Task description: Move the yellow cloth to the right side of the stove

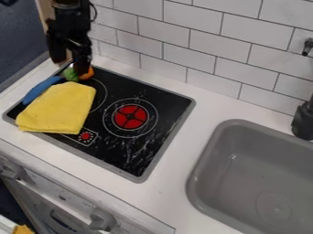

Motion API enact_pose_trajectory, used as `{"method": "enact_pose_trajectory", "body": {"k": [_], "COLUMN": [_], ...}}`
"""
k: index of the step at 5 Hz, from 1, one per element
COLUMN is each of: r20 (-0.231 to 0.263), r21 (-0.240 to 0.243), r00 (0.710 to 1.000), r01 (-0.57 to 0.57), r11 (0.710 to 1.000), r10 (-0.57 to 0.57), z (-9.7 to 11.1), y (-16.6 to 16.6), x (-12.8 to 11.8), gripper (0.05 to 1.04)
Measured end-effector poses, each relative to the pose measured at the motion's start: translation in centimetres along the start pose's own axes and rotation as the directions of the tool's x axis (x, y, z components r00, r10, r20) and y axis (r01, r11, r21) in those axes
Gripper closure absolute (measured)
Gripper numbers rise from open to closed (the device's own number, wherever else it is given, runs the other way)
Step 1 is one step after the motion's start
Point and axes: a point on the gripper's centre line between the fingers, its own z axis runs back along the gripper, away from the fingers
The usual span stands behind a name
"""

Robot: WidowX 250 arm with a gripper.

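Down front, closest to us, it's a grey knob (103, 219) on the panel below the stove (116, 156), and further left of that stove's near edge a scrap of something yellow-orange (23, 229). Now up to the main player: the yellow cloth (58, 107) lies flat across the left part of the stove, one corner over the rim. Right up against it, along the stove's left side, sits a blue thing (41, 87), with a green piece (71, 74) and an orange piece (87, 73) by the stove's far left corner. And above that corner hang the black fingers (82, 65), clearly parted, with no grip on the cloth; whether they touch the coloured pieces, I can't tell. Over on the stove's right, it's white counter (174, 194), then the grey sink (250, 173); behind the stove, white tiles (189, 43).
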Motion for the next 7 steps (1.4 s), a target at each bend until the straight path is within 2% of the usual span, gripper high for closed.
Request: {"method": "enact_pose_trajectory", "body": {"k": [1, 3, 4, 5, 6, 7], "r20": [0.032, 0.015, -0.019, -0.037, -0.040, -0.034], "r21": [0.012, 0.028, 0.007, 0.000, 0.011, 0.006], "r00": [0.999, 0.999, 0.999, 0.998, 0.997, 0.999], "r01": [-0.011, -0.031, -0.041, -0.053, -0.067, -0.035], "r11": [1.000, 0.999, 0.999, 0.999, 0.998, 0.999], "r10": [0.010, 0.030, 0.041, 0.053, 0.068, 0.035], "z": [0.9, -1.8, -3.9, -5.1, -5.3, -5.6], "y": [-0.7, -1.5, -1.9, -2.1, -2.1, -3.2], "x": [-1.6, -3.0, -3.6, -3.8, -3.9, -3.5], "gripper": [0.083, 0.083, 0.083, 0.083, 0.084, 0.083]}}
